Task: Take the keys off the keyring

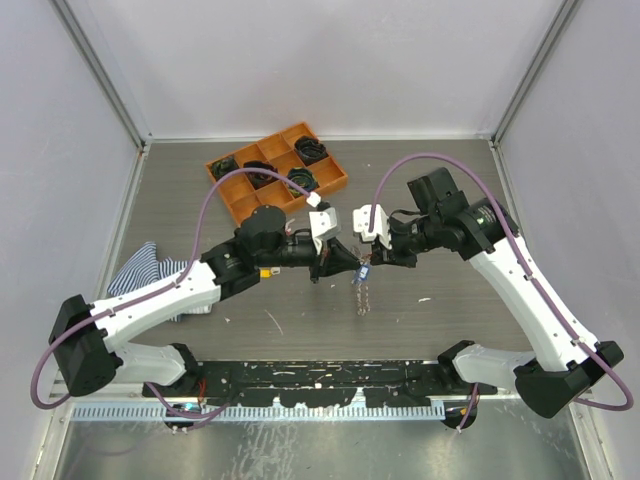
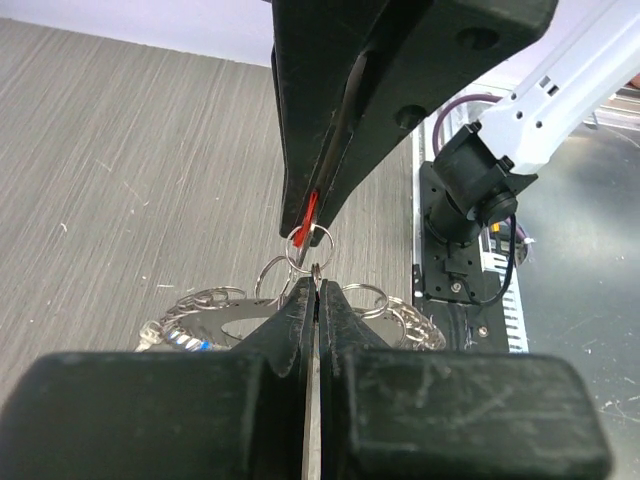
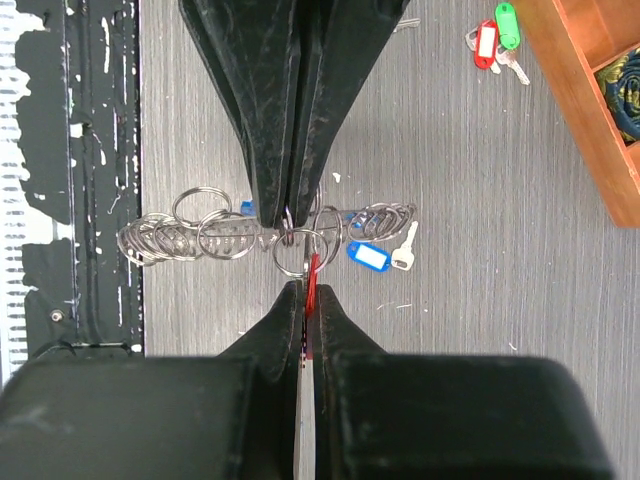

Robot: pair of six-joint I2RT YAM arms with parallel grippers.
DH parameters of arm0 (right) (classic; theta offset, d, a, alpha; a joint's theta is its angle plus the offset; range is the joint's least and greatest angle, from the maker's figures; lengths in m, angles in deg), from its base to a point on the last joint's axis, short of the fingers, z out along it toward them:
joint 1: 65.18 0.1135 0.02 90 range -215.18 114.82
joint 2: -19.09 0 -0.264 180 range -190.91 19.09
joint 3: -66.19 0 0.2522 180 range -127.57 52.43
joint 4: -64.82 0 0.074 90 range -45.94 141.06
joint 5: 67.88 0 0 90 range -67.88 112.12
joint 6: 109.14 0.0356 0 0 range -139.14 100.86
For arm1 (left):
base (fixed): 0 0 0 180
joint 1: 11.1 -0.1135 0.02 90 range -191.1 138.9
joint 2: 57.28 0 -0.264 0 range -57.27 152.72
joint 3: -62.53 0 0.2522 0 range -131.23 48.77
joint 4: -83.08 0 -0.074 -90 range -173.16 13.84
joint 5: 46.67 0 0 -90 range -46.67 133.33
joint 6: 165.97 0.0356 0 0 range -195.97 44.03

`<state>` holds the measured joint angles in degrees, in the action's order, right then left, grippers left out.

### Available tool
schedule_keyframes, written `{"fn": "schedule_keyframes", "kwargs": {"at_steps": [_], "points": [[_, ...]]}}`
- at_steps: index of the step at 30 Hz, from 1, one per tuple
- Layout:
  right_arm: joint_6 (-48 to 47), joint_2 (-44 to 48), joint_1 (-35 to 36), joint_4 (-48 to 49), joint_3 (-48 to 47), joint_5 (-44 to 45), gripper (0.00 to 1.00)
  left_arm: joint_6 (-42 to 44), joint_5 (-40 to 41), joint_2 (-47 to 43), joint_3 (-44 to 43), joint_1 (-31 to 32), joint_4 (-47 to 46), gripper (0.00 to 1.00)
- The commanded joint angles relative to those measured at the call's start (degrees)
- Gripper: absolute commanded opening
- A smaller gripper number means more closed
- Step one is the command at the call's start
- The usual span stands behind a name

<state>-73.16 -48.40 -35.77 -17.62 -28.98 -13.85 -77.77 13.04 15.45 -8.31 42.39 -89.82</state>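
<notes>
The keyring (image 3: 200, 236), a wire loop strung with many small silver rings, hangs in the air between both grippers above the table (image 1: 430, 330). In the top view the keyring (image 1: 360, 296) dangles below the spot where the fingertips meet. My left gripper (image 2: 316, 285) is shut on a small ring of the keyring (image 2: 200, 315). My right gripper (image 3: 308, 290) faces it, shut on the red tag (image 3: 312, 275) of a key on the ring. A blue-tagged key (image 3: 372, 255) hangs from the ring. Two loose keys, one red-tagged (image 3: 487, 42) and one green-tagged (image 3: 508, 24), lie on the table.
An orange compartment tray (image 1: 240, 205) with black coiled bundles stands at the back, left of centre. A striped cloth (image 1: 140, 270) lies at the left under the left arm. A black base plate (image 1: 320, 378) runs along the near edge.
</notes>
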Motion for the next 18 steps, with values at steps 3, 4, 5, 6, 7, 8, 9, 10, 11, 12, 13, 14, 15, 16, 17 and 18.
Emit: {"fn": "schedule_keyframes", "kwargs": {"at_steps": [3, 4, 5, 6, 7, 8, 9, 10, 11, 12, 13, 14, 15, 16, 17, 18], "points": [[-8.3, 2.0, -0.2, 1.8, -1.8, 2.7, 0.01, 2.5, -10.4, -1.2, -2.2, -1.0, -0.9, 0.0], [-10.4, 2.2, -0.2, 1.8, -1.6, 2.8, 0.01, 2.9, -11.1, -0.9, -2.6, -1.1, -0.1, 0.0], [-12.5, 2.1, -0.2, 1.6, -1.6, 2.9, 0.01, 3.3, -11.9, -0.7, -3.2, -1.1, 0.7, 0.0], [-14.3, 1.7, -0.2, 1.1, -1.9, 2.9, 0.01, 3.9, -12.5, -0.4, -3.7, -1.1, 1.5, 0.0], [-16.0, 1.2, -0.2, 0.6, -2.4, 2.9, 0.01, 4.4, -13.0, -0.4, -4.2, -1.1, 2.6, 0.0], [-17.5, 0.8, -0.2, 0.3, -2.7, 3.0, 0.01, 4.9, -13.3, -0.4, -4.6, -1.1, 3.5, 0.0], [-19.2, 0.5, -0.2, 0.0, -2.8, 3.0, 0.01, 5.4, -13.4, -0.4, -4.9, -1.1, 4.4, 0.0], [-21.0, 0.2, -0.2, -0.3, -3.0, 3.0, 0.01, 5.9, -13.4, -0.4, -5.1, -1.1, 5.2, 0.0], [-22.2, -0.1, -0.2, -0.5, -3.2, 3.1, 0.01, 6.6, -13.4, -0.4, -5.3, -1.1, 5.8, 0.0], [-23.3, -0.6, -0.2, -0.7, -3.5, 3.1, 0.01, 7.2, -13.2, -0.4, -5.5, -1.1, 6.6, 0.0], [-24.2, -0.7, -0.2, -1.0, -3.8, 3.1, 0.01, 8.0, -13.0, -0.4, -5.7, -1.1, 7.4, 0.0], [-24.8, -0.9, -0.2, -1.3, -3.9, 3.2, 0.01, 8.8, -12.8, -0.4, -5.9, -1.1, 8.2, 0.0], [-25.4, -1.0, -0.2, -1.5, -3.9, 3.2, 0.01, 9.6, -12.6, -0.4, -6.0, -1.1, 9.1, 0.0], [-25.9, -1.1, -0.2, -1.8, -3.9, 3.2, 0.01, 10.1, -12.4, -0.4, -6.0, -1.1, 9.5, 0.0], [-26.3, -1.2, -0.2, -2.1, -4.0, 2.9, 0.01, 10.6, -12.1, -0.5, -5.8, -1.0, 9.5, 0.0], [-26.7, -1.1, -0.2, -2.5, -3.9, 2.6, 0.01, 10.9, -11.8, -0.6, -5.5, -1.1, 9.5, 0.0]]}}
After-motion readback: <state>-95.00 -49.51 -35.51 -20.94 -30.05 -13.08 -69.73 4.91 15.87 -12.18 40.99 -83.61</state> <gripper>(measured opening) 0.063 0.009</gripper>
